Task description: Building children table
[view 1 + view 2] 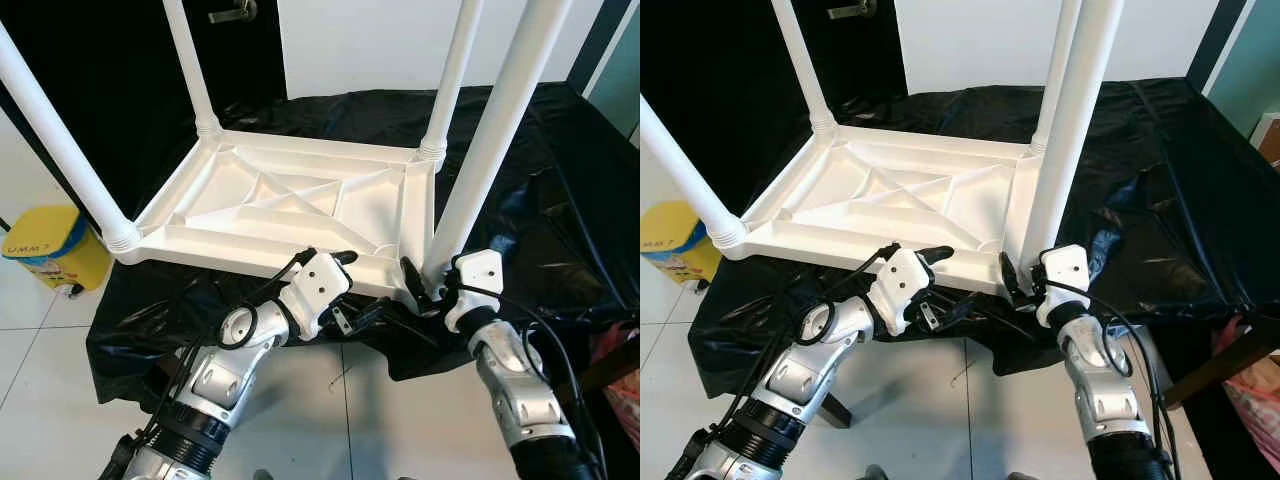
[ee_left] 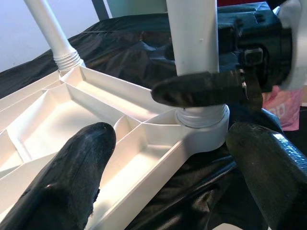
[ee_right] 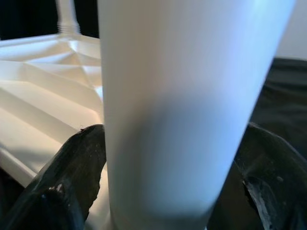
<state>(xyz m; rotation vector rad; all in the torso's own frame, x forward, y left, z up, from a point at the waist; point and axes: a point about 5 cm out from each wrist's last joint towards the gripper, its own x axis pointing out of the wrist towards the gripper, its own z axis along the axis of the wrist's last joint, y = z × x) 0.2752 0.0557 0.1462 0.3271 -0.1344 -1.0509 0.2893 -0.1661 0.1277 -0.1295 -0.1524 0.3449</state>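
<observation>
Before us stands a counter point(image 1: 560, 190) draped in crumpled black plastic sheeting point(image 1: 520, 150), on a floor of pale tiles point(image 1: 40, 330), with a white wall point(image 1: 370, 40) behind, a dark door point(image 1: 120, 80) with a metal handle point(image 1: 232, 12) at our left, and a yellow bin point(image 1: 45, 245) on the floor at that side. On the sheeting we see the white plastic children's table point(image 1: 290, 205) lying upside down, its ribbed underside facing up and its four round legs pointing upward, each long axis near vertical and leaning slightly outward. The top's long side runs left to right across our view, and its near edge sits at the counter's front edge. Our right tool point(image 1: 425, 285) is open around the base of the near right leg point(image 1: 500, 130), just above its threaded socket; in the right wrist view the leg point(image 3: 187, 110) stands between the two black fingers point(image 3: 72, 177), which stand open on either side of it. Our left tool point(image 1: 350, 285) is spread, released and holding nothing, at the near rim of the top just left of that leg; one finger point(image 2: 62, 187) lies over the ribbed tray, the other outside the rim above the sheeting.
</observation>
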